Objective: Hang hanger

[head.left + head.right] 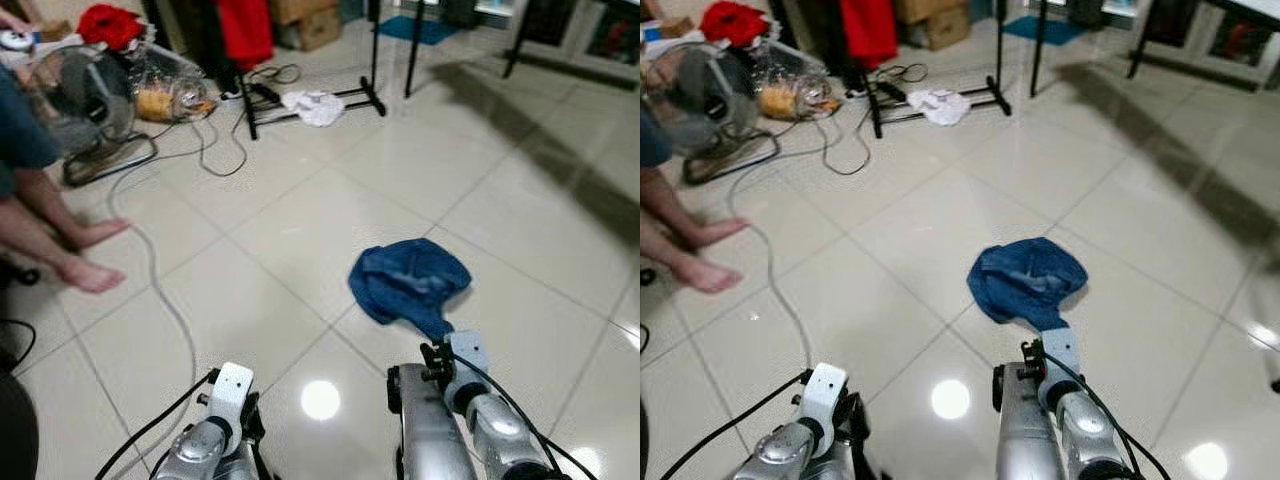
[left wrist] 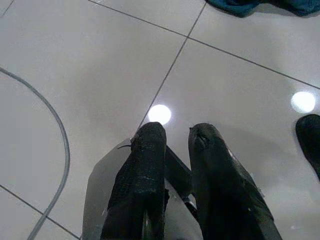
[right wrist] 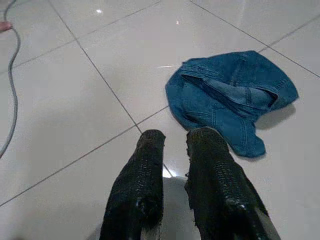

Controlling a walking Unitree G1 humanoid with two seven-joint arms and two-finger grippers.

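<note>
Crumpled blue denim garment (image 1: 410, 282) on tiled floor (image 1: 300, 230)

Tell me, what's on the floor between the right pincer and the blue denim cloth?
Nothing. The right wrist view shows bare floor tile between the right pincer and the blue denim cloth.

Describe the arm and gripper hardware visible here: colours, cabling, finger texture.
Both arms are silver metal tubes with white wrist housings and black joints. Thin black cables run along the left arm and right arm. The left gripper and right gripper each have two long black fingers with a finely textured, mesh-like surface and rounded tips.
</note>
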